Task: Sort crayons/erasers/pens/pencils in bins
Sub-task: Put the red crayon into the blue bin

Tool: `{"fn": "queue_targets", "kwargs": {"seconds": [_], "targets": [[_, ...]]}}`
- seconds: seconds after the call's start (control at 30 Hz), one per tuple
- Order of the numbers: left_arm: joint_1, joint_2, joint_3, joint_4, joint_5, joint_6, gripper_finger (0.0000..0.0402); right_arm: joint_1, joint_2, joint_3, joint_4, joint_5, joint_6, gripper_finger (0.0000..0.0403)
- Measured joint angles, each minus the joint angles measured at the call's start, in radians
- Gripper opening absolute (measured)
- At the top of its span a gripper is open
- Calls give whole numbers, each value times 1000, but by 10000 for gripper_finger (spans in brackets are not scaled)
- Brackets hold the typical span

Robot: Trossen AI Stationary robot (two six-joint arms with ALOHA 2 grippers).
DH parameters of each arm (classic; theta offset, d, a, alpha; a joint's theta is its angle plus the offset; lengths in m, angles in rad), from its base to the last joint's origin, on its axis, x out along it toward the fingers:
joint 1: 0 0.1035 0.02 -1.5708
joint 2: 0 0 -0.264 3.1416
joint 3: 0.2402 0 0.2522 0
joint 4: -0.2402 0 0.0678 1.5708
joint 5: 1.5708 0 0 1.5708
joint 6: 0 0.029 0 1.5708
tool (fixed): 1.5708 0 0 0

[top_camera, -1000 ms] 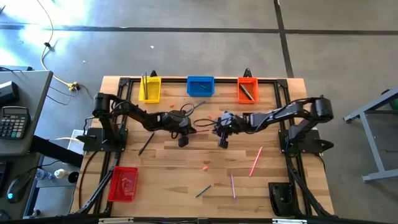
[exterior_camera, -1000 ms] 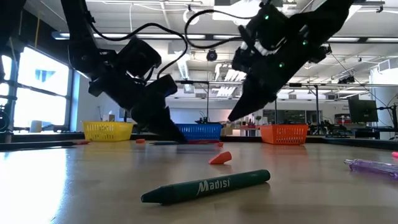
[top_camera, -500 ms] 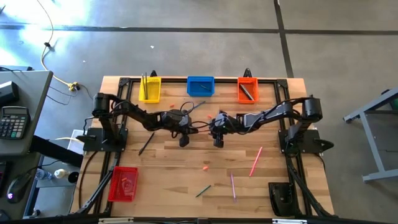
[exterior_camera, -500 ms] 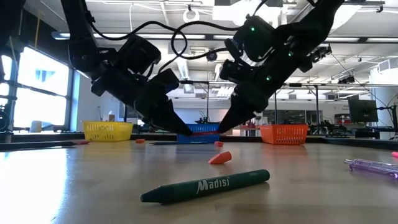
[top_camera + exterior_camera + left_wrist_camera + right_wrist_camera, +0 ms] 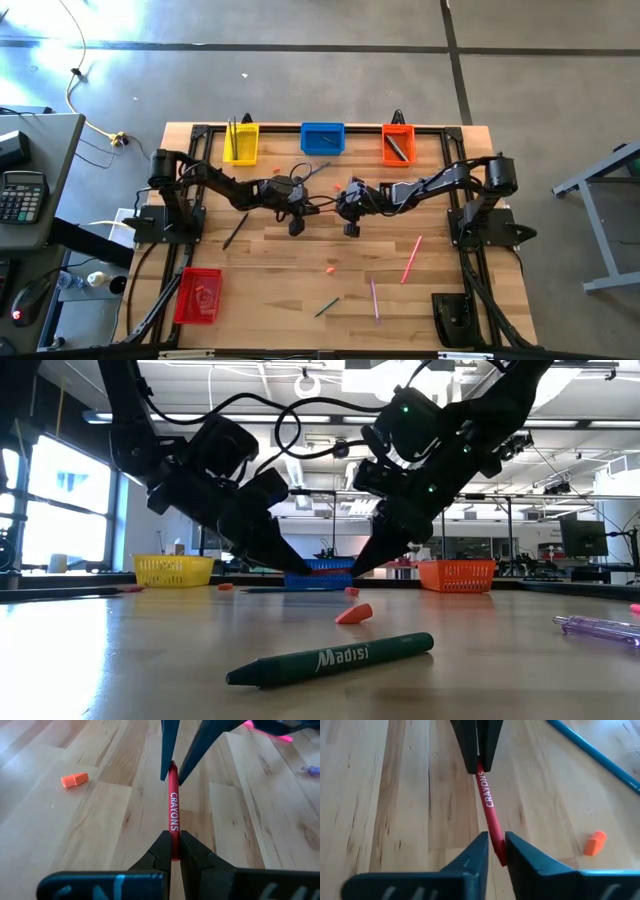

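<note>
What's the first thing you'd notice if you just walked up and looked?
Both robot arms meet mid-table, each pinching one end of the same red crayon: the left gripper and the right gripper are closed on it, just above the wood. Close to the low camera lies a big green crayon, with a small orange eraser behind it.

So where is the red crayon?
The red crayon is mid-table in the high view, held at either end by the left gripper and the right gripper.
</note>
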Motion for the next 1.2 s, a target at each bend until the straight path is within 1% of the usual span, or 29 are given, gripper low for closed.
{"fn": "queue_targets", "kwargs": {"seconds": [0.13, 0.23, 0.33, 0.43, 0.6, 0.7, 0.77, 0.83, 0.93, 1.03, 1.1, 1.2], "targets": [[0, 0, 0, 8, 1, 1, 1, 0, 0, 0, -3, -3, -2, 17], [1, 0, 0, 10, -1, -11, 12, 0, 0, -1, -3, -5, -1, 12], [15, -7, 0, 2, 11, -18, 40, 0, 0, -1, 2, -9, 3, 16], [35, -52, 2, -26, 52, -12, 76, 0, 0, 0, 8, -8, 22, 18], [75, -171, 0, -154, 57, 24, 128, 0, 0, -1, 6, -8, 42, 18], [98, -243, -43, -156, 53, 33, 148, 0, 0, -1, 3, -8, 43, 18], [109, -276, -95, -102, 50, 18, 155, -10, 0, 8, -10, -8, 43, 18], [115, -309, -156, 9, 50, -2, 157, -31, 0, 40, -44, 3, 43, 18], [116, -332, -240, 170, 45, -30, 153, -90, -1, 125, -152, 70, 13, 18], [114, -343, -297, 295, 35, -45, 145, -169, -1, 228, -272, 105, -51, 18], [114, -345, -325, 333, 26, -45, 139, -227, -1, 292, -314, 108, -92, 18], [114, -345, -346, 346, 24, -32, 131, -311, 20, 380, -346, 105, -162, 18]]}}
